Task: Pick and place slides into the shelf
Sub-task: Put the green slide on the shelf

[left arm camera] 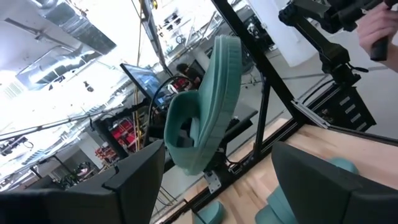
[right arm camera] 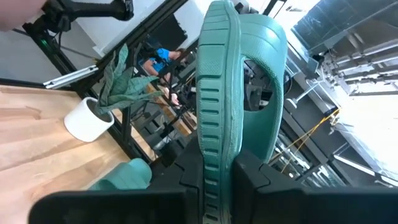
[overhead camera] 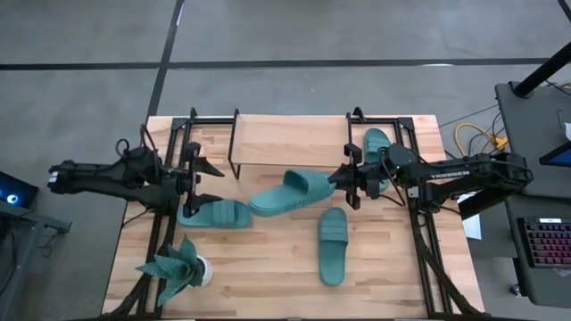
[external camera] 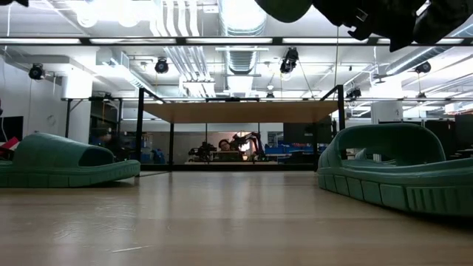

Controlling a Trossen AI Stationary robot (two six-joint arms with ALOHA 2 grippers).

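Observation:
Four teal slides show. One slide (overhead camera: 293, 193) hangs in the air before the shelf (overhead camera: 290, 140), held by my right gripper (overhead camera: 343, 183), which is shut on it; the low view has it at the top edge (external camera: 284, 7). A second slide (overhead camera: 214, 214) lies sole-down on the table just nearside of my open left gripper (overhead camera: 214, 183), which touches nothing. A third slide (overhead camera: 333, 245) lies sole-down near the table's middle. The fourth slide (overhead camera: 375, 147) lies at the shelf's right end. The shelf stands on thin black legs at the far edge (external camera: 240, 111). My right gripper (right arm camera: 233, 186) pinches the slide's sole at the strap end (right arm camera: 217, 155), one finger on each face of the sole. It comes level from the table's right, fingers along the slide's length. The slide is lifted clear and held roughly level, sole down, its other end (overhead camera: 259, 205) toward the left.
A spiky green plant in a white pot (overhead camera: 178, 267) stands near the table's near left corner. Black frame rails run along both sides of the table (overhead camera: 419, 241). Bare wood lies between the slides (external camera: 236, 214). A person's hand shows beyond the table (left arm camera: 379, 31).

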